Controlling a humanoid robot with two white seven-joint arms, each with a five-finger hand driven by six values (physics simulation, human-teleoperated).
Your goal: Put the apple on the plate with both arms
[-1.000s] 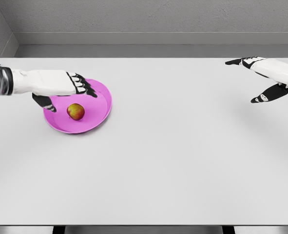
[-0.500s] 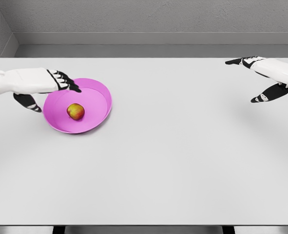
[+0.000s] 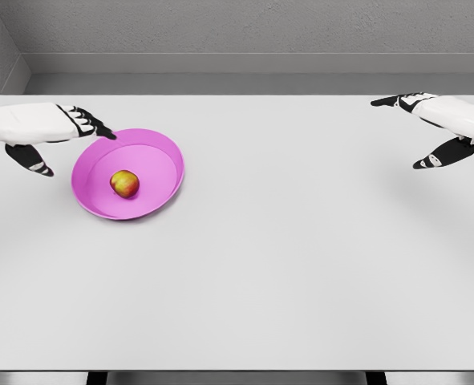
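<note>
The left arm is cut off by the picture's left side, so only the left robot hand (image 3: 40, 132) and a bit of wrist show, near the desk's (image 3: 285, 241) far left corner. The right arm is cut off by the right side, past the right robot hand (image 3: 437, 128). The near wall of the pink plate (image 3: 152, 204) hides a little of its floor. The desk's near corners run out of the picture.
</note>
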